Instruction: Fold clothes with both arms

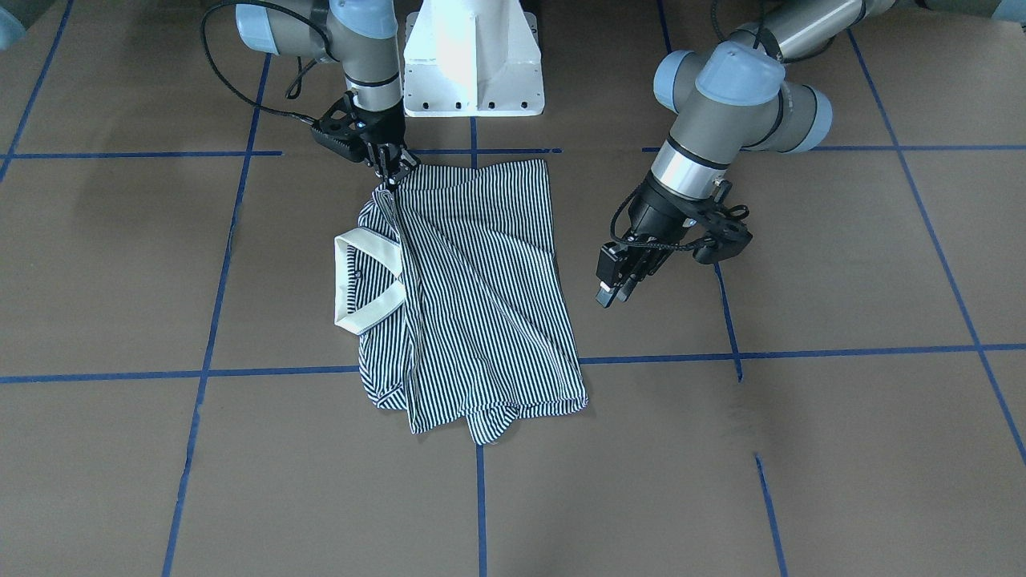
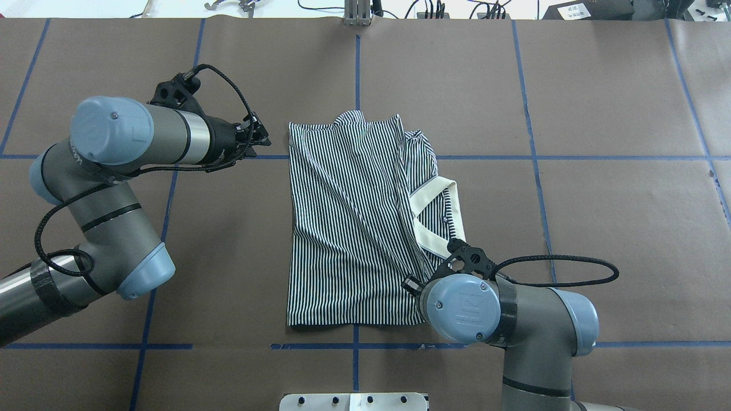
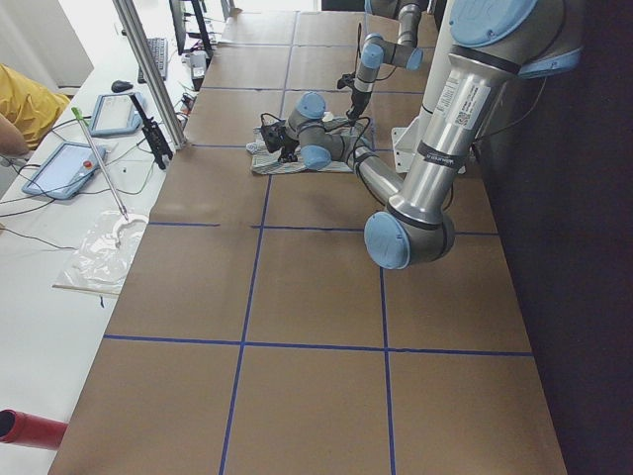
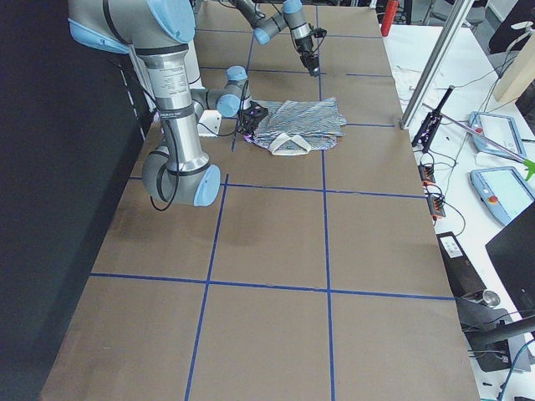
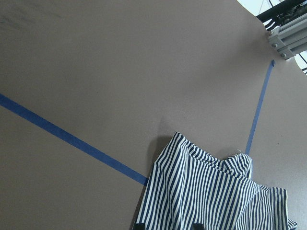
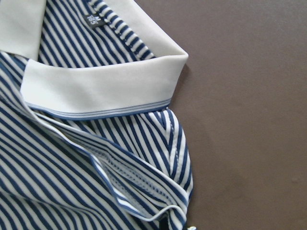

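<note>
The striped polo shirt [image 1: 481,296] lies folded lengthwise on the brown table, its cream collar [image 1: 361,280] towards my right arm's side. It also shows in the overhead view [image 2: 354,228]. My right gripper [image 1: 391,172] is shut on the shirt's edge at the shoulder nearest the robot base; in the overhead view its wrist hides the fingers. The right wrist view shows the collar [image 6: 103,88] and a folded sleeve hem up close. My left gripper [image 1: 611,290] is open and empty, hovering off the shirt's side near its folded edge [image 2: 261,137]; the left wrist view shows the shirt's corner [image 5: 211,191].
The white pedestal base [image 1: 473,56] stands at the robot's edge of the table. Blue tape lines [image 1: 801,353] grid the brown surface. An aluminium post [image 2: 357,14] stands at the far edge. An operators' bench with tablets [image 3: 69,168] runs beyond it.
</note>
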Tool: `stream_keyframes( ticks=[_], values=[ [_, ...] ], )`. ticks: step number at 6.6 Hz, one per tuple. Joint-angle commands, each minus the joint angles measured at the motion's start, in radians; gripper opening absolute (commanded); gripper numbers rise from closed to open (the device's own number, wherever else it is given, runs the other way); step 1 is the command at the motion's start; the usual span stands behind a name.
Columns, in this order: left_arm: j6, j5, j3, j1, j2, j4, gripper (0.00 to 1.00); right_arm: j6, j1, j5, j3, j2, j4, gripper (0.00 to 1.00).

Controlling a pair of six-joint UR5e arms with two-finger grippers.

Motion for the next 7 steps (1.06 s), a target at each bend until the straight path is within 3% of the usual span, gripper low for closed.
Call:
stream_keyframes(
  ticks=[1, 3, 4, 5, 6, 7],
  values=[
    [-0.036, 0.0, -0.045, 0.016, -0.002, 0.048, 0.44, -0.001, 0.008, 0.014, 0.041, -0.008, -0.008, 0.0],
    [-0.131, 0.015, -0.186, 0.117, 0.078, 0.088, 0.44, -0.001, 0.008, 0.014, 0.043, -0.008, -0.008, 0.0],
    [-0.212, 0.078, -0.252, 0.222, 0.116, 0.105, 0.44, -0.001, 0.008, 0.012, 0.043, -0.011, -0.008, 0.0],
    [-0.261, 0.181, -0.311, 0.365, 0.126, 0.236, 0.48, -0.001, 0.008, 0.014, 0.043, -0.011, -0.008, 0.0],
    [-0.318, 0.248, -0.31, 0.469, 0.129, 0.29, 0.51, -0.001, 0.008, 0.012, 0.044, -0.01, -0.008, 0.0],
    [-0.34, 0.255, -0.294, 0.51, 0.133, 0.305, 0.51, -0.001, 0.006, 0.014, 0.043, -0.008, -0.008, 0.0]
  ],
)
